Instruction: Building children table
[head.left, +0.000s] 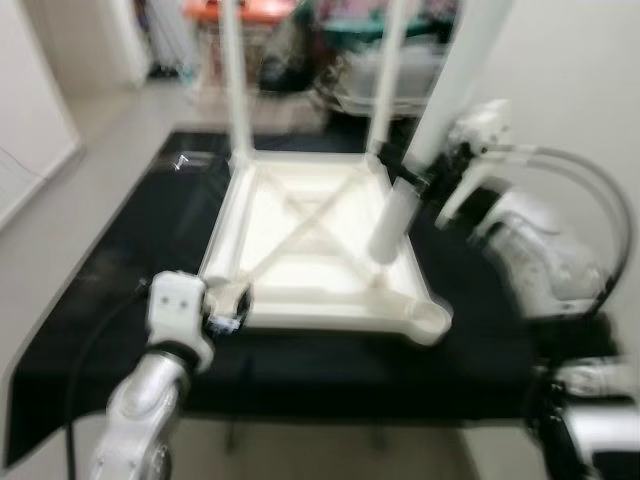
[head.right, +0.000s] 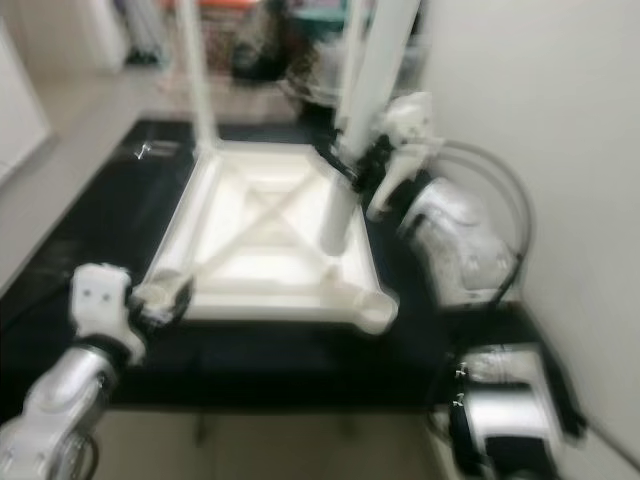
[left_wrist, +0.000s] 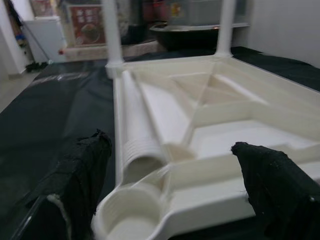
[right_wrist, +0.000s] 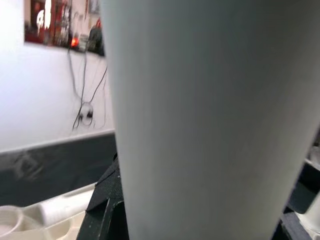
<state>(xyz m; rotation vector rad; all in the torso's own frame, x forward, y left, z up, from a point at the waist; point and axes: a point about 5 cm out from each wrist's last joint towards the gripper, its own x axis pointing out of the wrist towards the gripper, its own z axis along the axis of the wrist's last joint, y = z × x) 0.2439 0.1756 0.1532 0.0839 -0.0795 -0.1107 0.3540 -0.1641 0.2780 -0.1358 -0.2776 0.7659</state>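
Note:
A white children's table top (head.left: 320, 312) lies upside down on a black mat (head.left: 110, 270). Two white legs (head.left: 235, 90) (head.left: 385, 80) stand upright in its far corners. My right gripper (head.left: 418, 178) is shut on a third leg (head.left: 392, 222), which tilts, its lower end inside the frame near the right rim. This leg (right_wrist: 210, 120) looms close in the right wrist view beside a black finger (right_wrist: 107, 200). My left gripper (head.left: 232, 308) is open at the near-left corner, its fingers (left_wrist: 80, 175) on either side of the round socket (left_wrist: 131, 217). A loose leg (left_wrist: 135, 135) lies inside the frame along the left rim.
The near-right corner socket (head.left: 432, 322) holds nothing. A white wall (head.left: 570, 80) rises close on the right. Bins and an orange box (head.left: 245, 10) crowd the floor beyond the mat. Pale floor (head.left: 60, 230) runs along the mat's left side.

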